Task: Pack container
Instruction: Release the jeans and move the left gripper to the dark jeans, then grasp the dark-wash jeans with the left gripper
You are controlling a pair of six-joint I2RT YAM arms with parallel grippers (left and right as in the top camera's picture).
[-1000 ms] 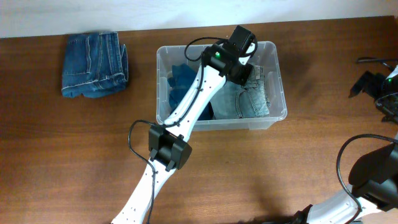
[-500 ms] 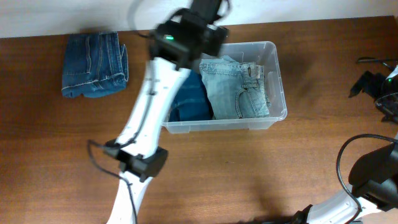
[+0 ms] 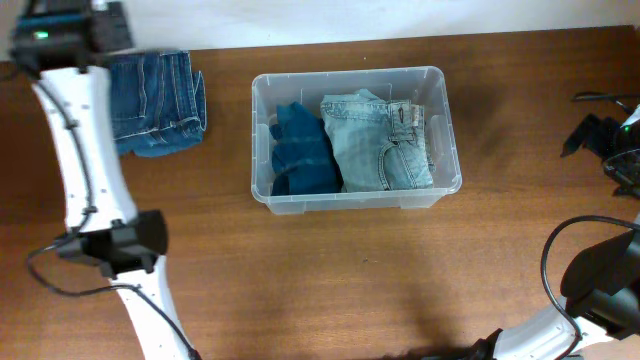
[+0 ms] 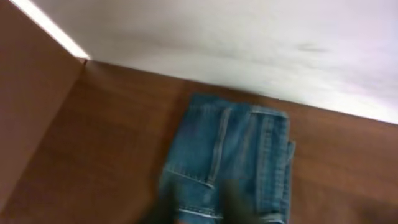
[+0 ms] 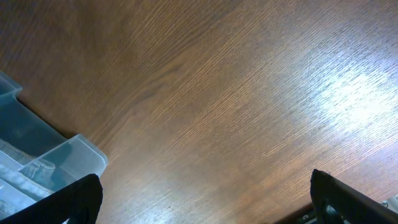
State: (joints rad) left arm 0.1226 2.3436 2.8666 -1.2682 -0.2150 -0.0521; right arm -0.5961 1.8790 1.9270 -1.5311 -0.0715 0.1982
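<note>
The clear plastic container (image 3: 448, 130) stands mid-table and holds a dark blue folded pair of jeans (image 3: 298, 150) on the left and a light blue pair (image 3: 378, 140) on the right. A third folded pair of blue jeans (image 3: 160, 100) lies on the table at the far left and shows blurred in the left wrist view (image 4: 233, 155). My left gripper (image 4: 202, 208) hangs over this pair with its dark fingers nearly closed and nothing in them. My right gripper (image 5: 202, 199) is wide open and empty over bare wood, right of the container's corner (image 5: 59, 158).
My left arm (image 3: 85, 150) runs up the table's left side, its wrist at the back left corner by the white wall. The right arm (image 3: 600, 280) sits at the right edge, with black cables beside it.
My left arm has left the container and swung left across the table to the folded jeans at the far left. The light blue jeans now lie in the container. The right arm has not moved.
</note>
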